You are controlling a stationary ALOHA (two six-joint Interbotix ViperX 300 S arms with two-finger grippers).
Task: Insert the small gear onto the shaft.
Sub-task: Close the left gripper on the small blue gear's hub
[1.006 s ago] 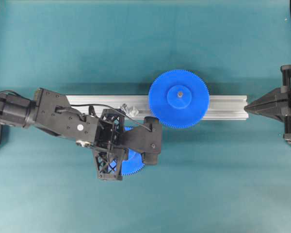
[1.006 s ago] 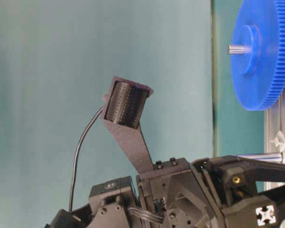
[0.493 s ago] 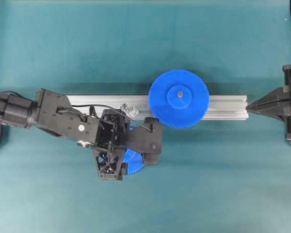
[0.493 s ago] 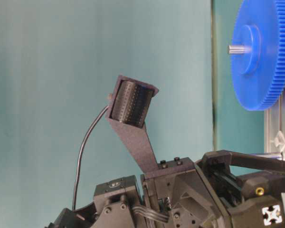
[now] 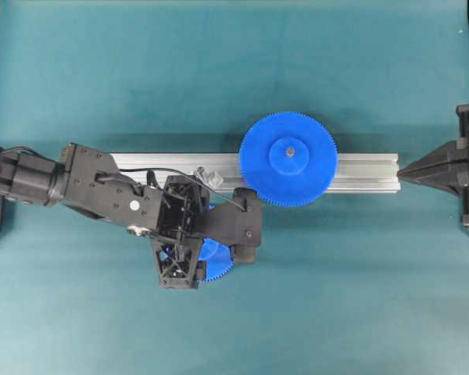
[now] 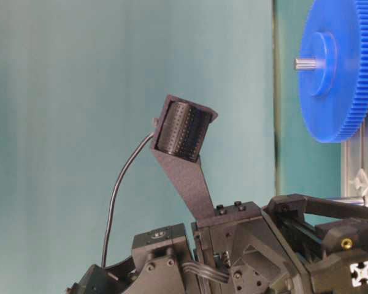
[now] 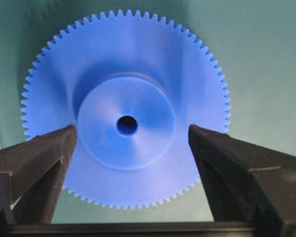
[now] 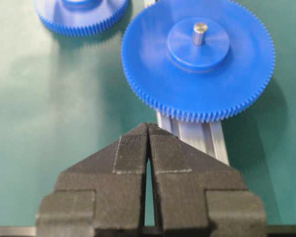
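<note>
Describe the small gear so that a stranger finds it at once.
Find the long silver rail across the green table. Just below its left half, under the open left gripper, the small gear lies flat. Its hub hole is empty, whereas the larger gear on the rail carries a pin.

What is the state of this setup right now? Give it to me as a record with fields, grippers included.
small gear: lying flat on the green table, hub up, not on the shaft
shaft: on the aluminium rail, left of the wider gear in the overhead view, no gear on it
wider gear: mounted on the rail, pin through its hub
left gripper: open, one finger on each side of the small gear's hub
right gripper: shut, empty, at the rail's right end
</note>
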